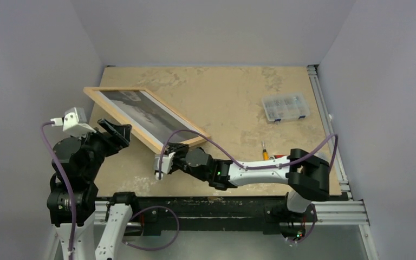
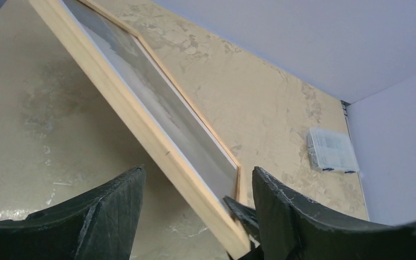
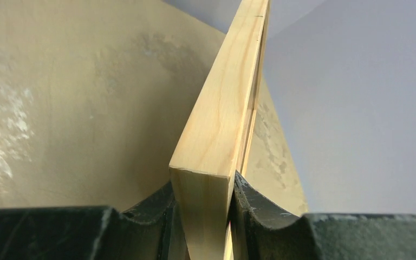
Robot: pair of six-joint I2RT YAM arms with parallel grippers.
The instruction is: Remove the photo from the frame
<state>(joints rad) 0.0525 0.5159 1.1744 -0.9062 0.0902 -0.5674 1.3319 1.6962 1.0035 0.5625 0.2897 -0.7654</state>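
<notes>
Tan, blotchy bench (image 1: pixel 238 108) carries everything. Light-wood frame (image 1: pixel 120 122) sits tilted over the left half of it, with the grey photo (image 1: pixel 141 111) still inside the rails. Right pincer (image 3: pixel 203 200) is pinching the frame's near corner, fingers tight on both faces. Left pincer (image 2: pixel 199 170) is spread wide just beside the long rail, gripping nothing. Clear plastic box (image 1: pixel 286 106) sits well apart at far right, and a small orange-handled tool (image 1: pixel 264 150) lies near the right arm

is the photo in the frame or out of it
In. From above, the photo fills the frame rail to rail; the left wrist view shows it inside the rails too.
</notes>
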